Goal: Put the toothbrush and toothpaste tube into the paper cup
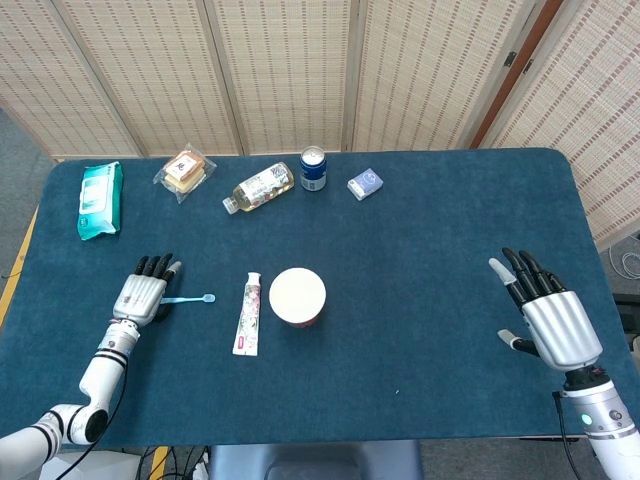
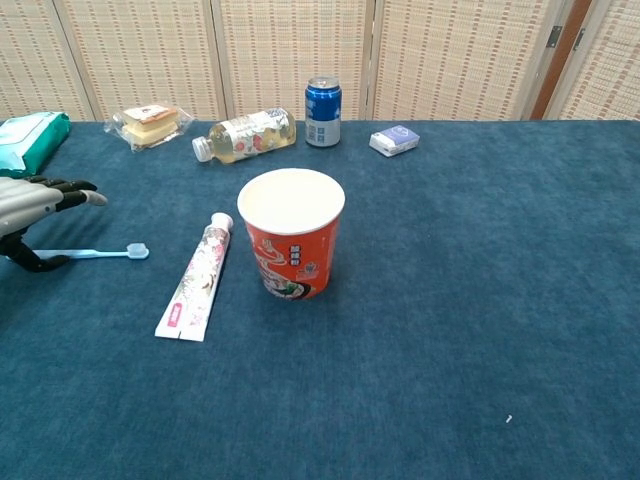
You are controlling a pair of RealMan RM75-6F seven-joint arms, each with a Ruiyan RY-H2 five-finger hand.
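Bright, even, diffuse light from overhead; only soft, faint shadows on the table (image 1: 420,260). No glare, no blur; sharp focus in both views, slight wide-angle stretch toward frame edges.
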